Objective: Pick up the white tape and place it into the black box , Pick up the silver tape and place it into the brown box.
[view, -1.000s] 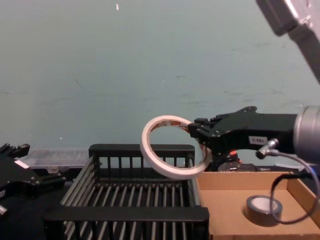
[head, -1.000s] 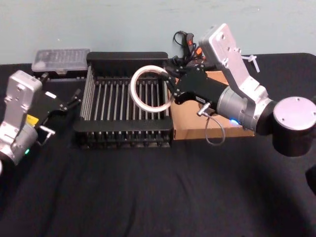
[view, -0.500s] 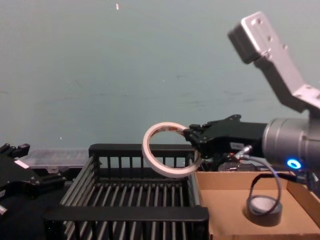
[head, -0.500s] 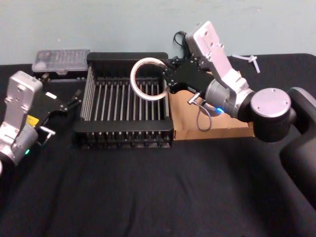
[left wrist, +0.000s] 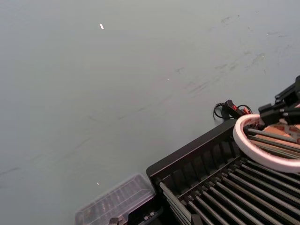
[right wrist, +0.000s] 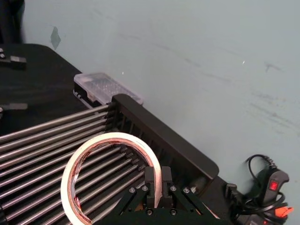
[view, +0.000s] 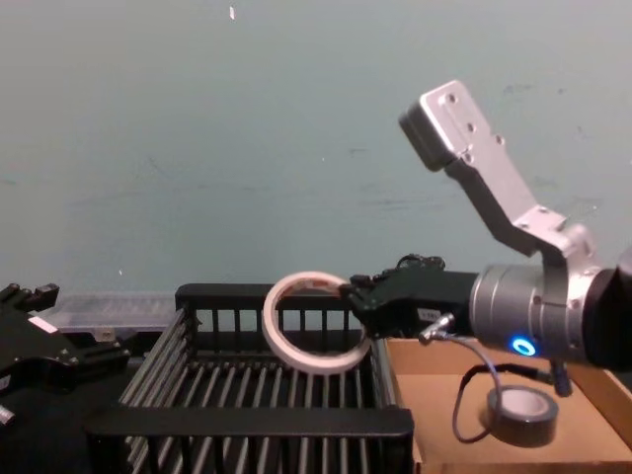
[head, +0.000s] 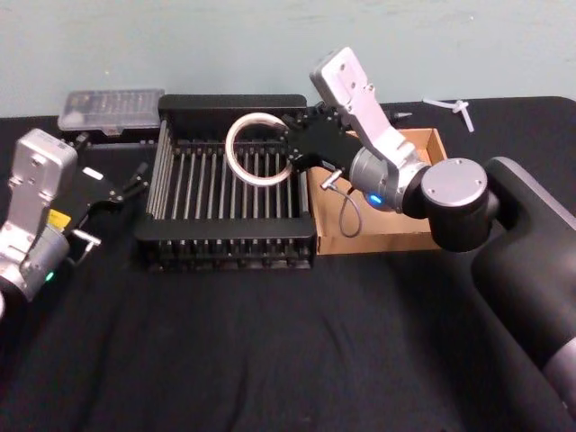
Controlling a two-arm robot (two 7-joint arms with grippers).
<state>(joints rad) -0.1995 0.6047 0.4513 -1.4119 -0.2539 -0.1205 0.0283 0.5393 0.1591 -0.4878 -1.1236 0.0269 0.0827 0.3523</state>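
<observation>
Right hand point(head: 290, 151) clamped on the rim of the white tape point(head: 255, 149), carrying the ring tilted in the air above the black box point(head: 230, 110), toward that box's far right corner. Seen from the chest camera, white tape point(view: 314, 323) roughly level with the black box's far rim point(view: 279, 294) and not yet down on the slatted bottom; from the right wrist, fingers point(right wrist: 154, 183) pinching the ring's edge with the bars of the box underneath. Judged from this: first half of the task in its last step, with only lowering and letting go left. Just beside the black box on its right, the brown box point(head: 421, 142), and inside it, in the chest view, the silver tape point(view: 518, 416) lying flat on the cardboard floor, so the second half looks already done. On the other side of the black box, left hand point(head: 121, 189) parked low over the table point(head: 270, 351), fingers spread and holding nothing. Just left of the black box's far left corner, a clear plastic case point(head: 110, 109), no part of the job.
</observation>
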